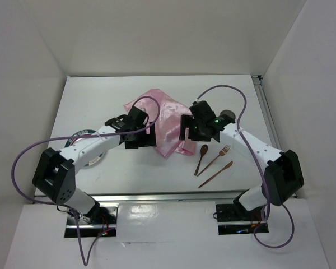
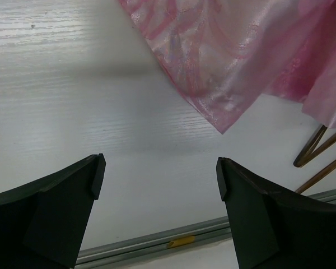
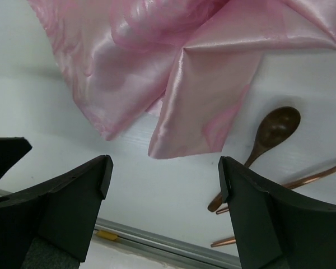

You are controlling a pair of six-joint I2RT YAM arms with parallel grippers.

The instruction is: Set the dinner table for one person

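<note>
Dinner table (image 1: pixel 101 95) w/ pink cloth (image 1: pixel 168 123), spoon (image 1: pixel 204 149), fork (image 1: pixel 225 150).

The tabletop (image 1: pixel 101 101) is matte white with a fine pale grain, edged by a silver rail (image 2: pixel 157 238) that carries a small yellow mark. The cloth (image 1: pixel 168 120) is glossy pink with fainter swirling bands (deeper pink where it folds). The spoon (image 1: pixel 202 157) is dark brown; the fork (image 1: pixel 217 157) and knife (image 1: pixel 215 174) are coppery brown. The plate (image 1: pixel 81 133) is white with a green rim band. Both arms are white, the left gripper (image 2: pixel 159 175) and right gripper (image 3: pixel 165 175) black, and the cables (image 1: pixel 235 92) purple.
</note>
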